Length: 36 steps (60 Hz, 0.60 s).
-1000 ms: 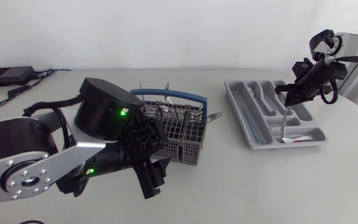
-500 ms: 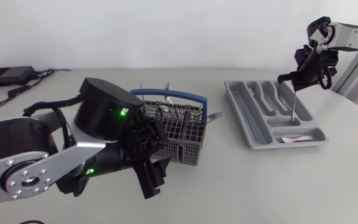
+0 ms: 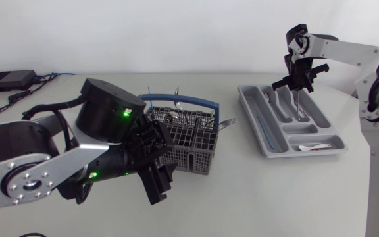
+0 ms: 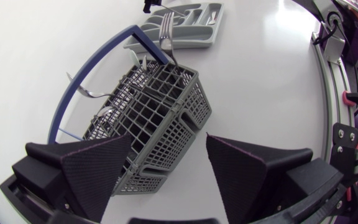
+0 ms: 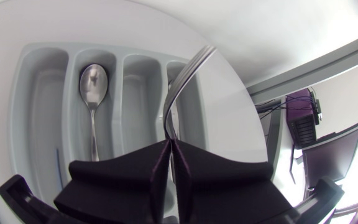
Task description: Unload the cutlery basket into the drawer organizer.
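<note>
The grey cutlery basket (image 3: 188, 139) with a blue handle (image 3: 179, 101) stands mid-table and holds several utensils. My left gripper (image 3: 155, 179) sits open at the basket's near-left corner. In the left wrist view the basket (image 4: 160, 118) lies ahead of the left gripper (image 4: 168, 140), its near end between the spread fingers, and a fork (image 4: 166, 37) stands in it. The grey organizer (image 3: 268, 141) lies to the right. My right gripper (image 3: 297, 83) hangs over its far compartments, shut on a silver fork (image 3: 298, 105) that points down. From the right gripper (image 5: 169, 144) the fork (image 5: 178, 84) juts over a slot beside a spoon (image 5: 93, 93).
A white utensil (image 3: 311, 147) lies in the organizer's front compartment and a thin blue item (image 3: 262, 126) in its left slot. A black box with cables (image 3: 8, 80) sits at the table's back left. The table's curved edge runs close behind and right of the organizer.
My right arm has carried the fork from over the organizer's front right corner back and left, over the far compartments. My left arm has hardly shifted.
</note>
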Each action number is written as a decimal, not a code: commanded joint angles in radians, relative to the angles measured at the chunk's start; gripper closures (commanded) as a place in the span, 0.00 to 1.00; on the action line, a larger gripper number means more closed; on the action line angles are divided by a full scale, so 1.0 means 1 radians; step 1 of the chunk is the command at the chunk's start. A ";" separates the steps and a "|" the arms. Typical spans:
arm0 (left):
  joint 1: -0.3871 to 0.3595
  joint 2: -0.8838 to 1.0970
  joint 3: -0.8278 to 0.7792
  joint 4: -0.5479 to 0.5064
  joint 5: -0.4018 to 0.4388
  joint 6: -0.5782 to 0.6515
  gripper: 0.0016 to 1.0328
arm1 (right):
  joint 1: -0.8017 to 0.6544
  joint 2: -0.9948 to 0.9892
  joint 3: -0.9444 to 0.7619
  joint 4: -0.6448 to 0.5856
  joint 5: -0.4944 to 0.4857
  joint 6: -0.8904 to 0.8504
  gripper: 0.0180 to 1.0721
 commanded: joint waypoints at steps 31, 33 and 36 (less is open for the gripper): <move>0.027 -0.024 -0.001 -0.006 0.038 -0.019 0.08 | 0.019 0.317 0.396 -0.165 0.068 0.106 0.38; 0.027 -0.026 -0.001 -0.006 0.038 -0.019 0.08 | 0.019 0.310 0.396 -0.173 0.063 0.112 0.27; 0.025 -0.027 -0.001 -0.006 0.038 -0.020 0.08 | 0.018 0.299 0.396 -0.182 0.051 0.113 0.21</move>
